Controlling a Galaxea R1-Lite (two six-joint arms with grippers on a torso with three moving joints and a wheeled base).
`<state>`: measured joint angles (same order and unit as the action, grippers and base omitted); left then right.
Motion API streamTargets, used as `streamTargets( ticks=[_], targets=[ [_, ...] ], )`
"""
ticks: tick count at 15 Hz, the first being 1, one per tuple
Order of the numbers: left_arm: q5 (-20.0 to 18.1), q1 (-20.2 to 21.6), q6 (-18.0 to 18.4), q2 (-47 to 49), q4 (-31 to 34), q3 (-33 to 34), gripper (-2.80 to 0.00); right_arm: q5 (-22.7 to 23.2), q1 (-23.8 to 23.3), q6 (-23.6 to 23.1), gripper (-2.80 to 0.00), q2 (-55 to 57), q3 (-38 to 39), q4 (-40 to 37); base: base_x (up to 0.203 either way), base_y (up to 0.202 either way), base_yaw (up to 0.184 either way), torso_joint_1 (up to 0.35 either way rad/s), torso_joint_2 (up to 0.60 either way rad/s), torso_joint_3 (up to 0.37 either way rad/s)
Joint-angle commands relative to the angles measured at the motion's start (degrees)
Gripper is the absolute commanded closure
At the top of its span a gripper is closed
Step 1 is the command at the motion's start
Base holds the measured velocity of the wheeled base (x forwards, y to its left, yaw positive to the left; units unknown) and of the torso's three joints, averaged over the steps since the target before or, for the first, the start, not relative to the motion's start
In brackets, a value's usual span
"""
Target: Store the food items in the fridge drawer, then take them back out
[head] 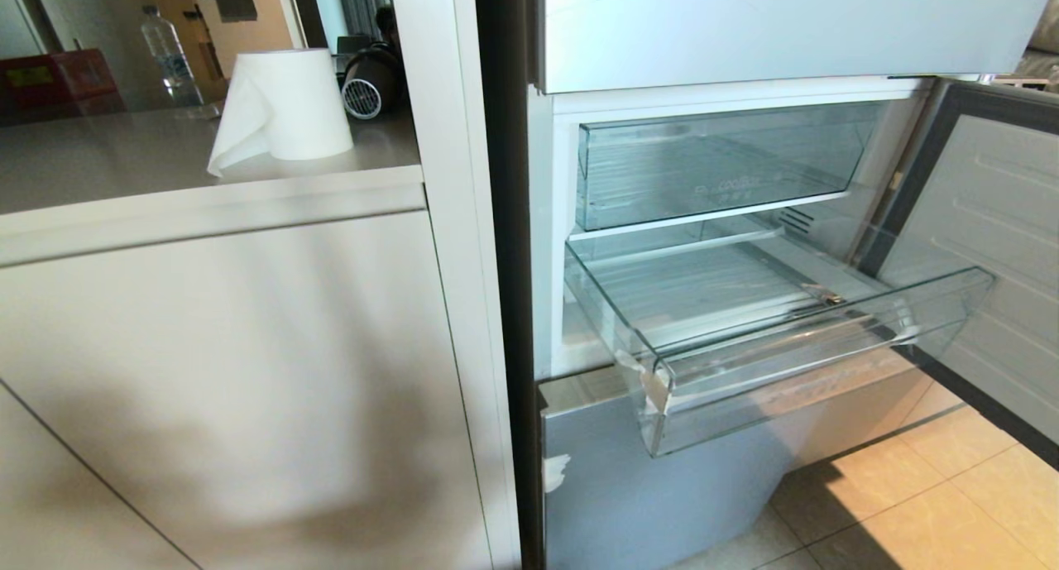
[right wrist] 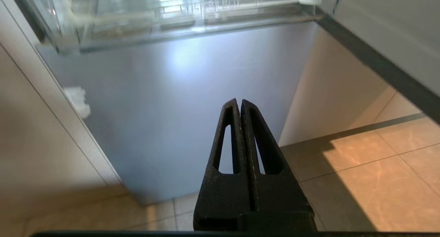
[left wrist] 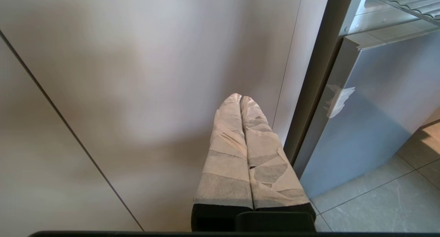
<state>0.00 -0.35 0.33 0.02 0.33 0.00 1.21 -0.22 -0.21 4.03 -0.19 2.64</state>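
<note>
- Wide, shallow clear plastic fridge drawer (head: 769, 322) stands pulled out below the taller lettered bin (head: 720, 165), presumably ready for loading; no food items visible.
- Left gripper (left wrist: 240, 98), tape-wrapped, pinched together, faces the cabinet beside the drawer.
- Right gripper (right wrist: 239, 103), black, pinched together and empty, sits below the drawer.

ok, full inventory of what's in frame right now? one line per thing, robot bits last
fridge drawer: 1, clear plastic, pulled out of the open fridge, nothing red visible in it
upper bin: 1, clear with faint lettering, above the drawer, pushed in
fridge door: 1, pale grey inside, swung open on the right
lower fridge front: 1, silver-grey, below the drawer
paper towel roll: 1, white, on the counter left of the fridge
water bottle: 1, clear, behind the roll
cabinet: 1, beige, under the counter
floor tiles: beige, partly sunlit
food items: none visible
left gripper: 1, taped pale, shut, facing the cabinet
right gripper: 1, black, shut, low before the lower fridge front
</note>
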Motion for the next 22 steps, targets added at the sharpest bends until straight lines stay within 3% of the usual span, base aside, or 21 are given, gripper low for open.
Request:
streamTargets(
  ticks=[1,5,10,14,19,22],
  targets=[
    [0.0,0.0,0.0,0.0,0.0,0.0,0.00,0.5,0.0,0.6,0.00,10.5,-1.2,3.3,0.000,0.000,0.000,0.000,0.00,0.000],
    [0.0,0.0,0.0,0.0,0.0,0.0,0.00,4.7,0.0,4.5,0.00,37.3,-8.9,8.2,0.000,0.000,0.000,0.000,0.00,0.000],
    [0.0,0.0,0.0,0.0,0.0,0.0,0.00,10.7,0.0,8.2,0.00,66.1,-24.8,11.1,0.000,0.000,0.000,0.000,0.00,0.000],
    [0.0,0.0,0.0,0.0,0.0,0.0,0.00,14.3,0.6,8.9,0.00,80.7,-35.9,12.6,0.000,0.000,0.000,0.000,0.00,0.000],
    [0.0,0.0,0.0,0.0,0.0,0.0,0.00,14.9,3.3,9.4,0.00,92.8,-46.6,12.8,0.000,0.000,0.000,0.005,0.00,-0.001],
    [0.0,0.0,0.0,0.0,0.0,0.0,0.00,14.9,7.5,15.8,0.00,96.4,-54.1,14.4,0.000,0.000,0.000,0.000,0.00,0.000]
  ],
)
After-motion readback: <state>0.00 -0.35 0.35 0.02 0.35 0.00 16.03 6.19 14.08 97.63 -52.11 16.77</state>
